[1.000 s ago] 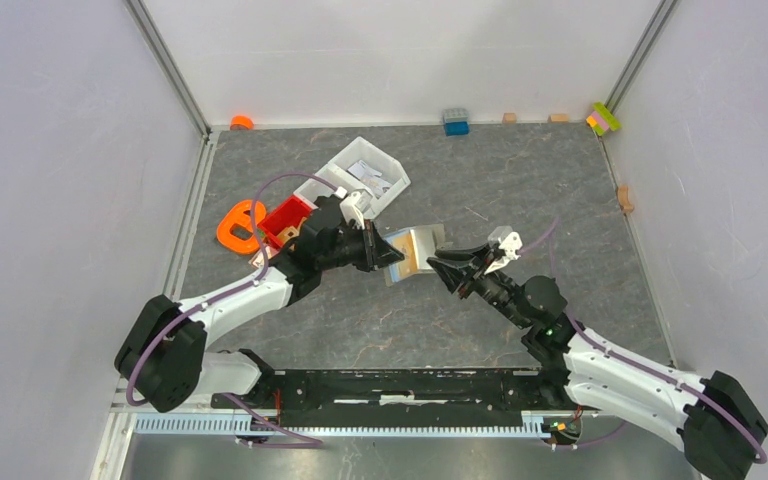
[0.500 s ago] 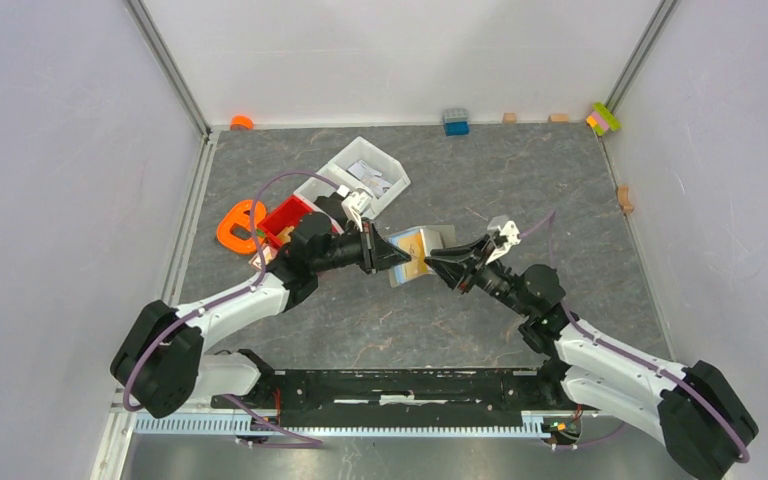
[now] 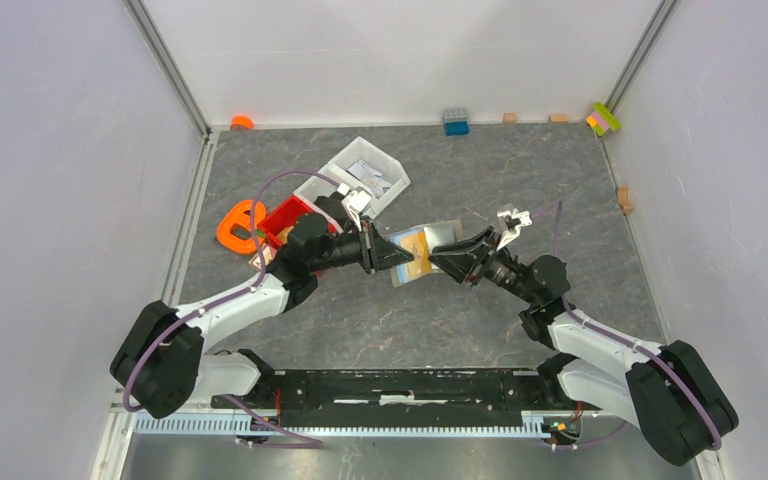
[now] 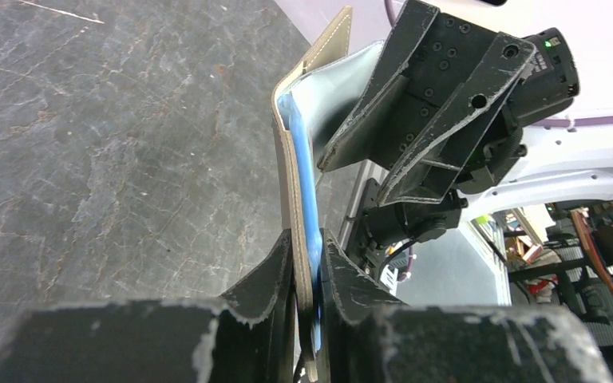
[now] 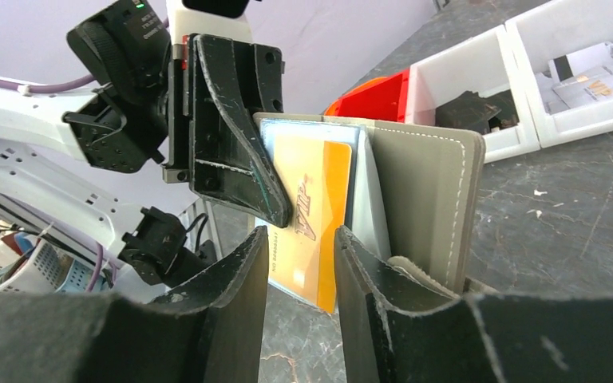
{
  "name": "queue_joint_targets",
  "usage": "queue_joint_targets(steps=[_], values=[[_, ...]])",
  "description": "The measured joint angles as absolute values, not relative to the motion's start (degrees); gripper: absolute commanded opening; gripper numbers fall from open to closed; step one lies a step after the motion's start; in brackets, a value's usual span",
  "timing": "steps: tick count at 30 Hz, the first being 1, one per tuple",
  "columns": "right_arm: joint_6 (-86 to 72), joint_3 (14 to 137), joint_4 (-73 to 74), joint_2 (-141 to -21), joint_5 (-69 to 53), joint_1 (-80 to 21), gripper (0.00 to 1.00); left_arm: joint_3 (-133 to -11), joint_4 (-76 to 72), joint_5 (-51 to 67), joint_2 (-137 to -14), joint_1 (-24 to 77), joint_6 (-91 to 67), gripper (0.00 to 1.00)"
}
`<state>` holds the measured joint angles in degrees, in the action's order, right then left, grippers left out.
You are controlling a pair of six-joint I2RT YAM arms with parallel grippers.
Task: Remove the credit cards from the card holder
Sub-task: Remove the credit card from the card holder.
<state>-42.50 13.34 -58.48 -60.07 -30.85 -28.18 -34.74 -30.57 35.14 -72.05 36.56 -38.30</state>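
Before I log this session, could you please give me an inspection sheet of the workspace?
Surface: grey stone-pattern table, no spill seen.
Job's things: card holder open, held upright; orange card and blue card inside.
Clutter: white bin, red bin, orange piece, blue block by far wall.
Grippers: left gripper shut on card holder flap; right gripper fingers apart around orange card.
Cables: purple cable along right arm, no snag seen.
Surroundings: white walls; small tan blocks and a green-yellow piece along them.
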Motion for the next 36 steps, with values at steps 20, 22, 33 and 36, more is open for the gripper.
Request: queue_joint_targets(steps=[20, 22, 33, 36], values=[[-49.3, 12.32, -70.52, -64.73, -36.21, -27.11, 0.13, -34.48, -38.89, 42.19, -73.56, 36.42, -43.31, 0.04], [-51.18, 12.16, -73.84, -66.54, -36.97, -26.89, 0.16, -34.48, -39.4, 42.52, -73.56, 36.34, -43.48, 0.03], [-53.49, 12.14, -77.56, -68.14, -38.59, -26.76, 0.04, -34.48, -40.71, 43.66, -73.56, 36.16, -44.21, 0.1], [-52.23, 12.14, -75.66, -66.7, -38.35, -26.76, 0.0, -34.48, -40.64, 43.55, -73.56, 36.18, -44.23, 0.13]])
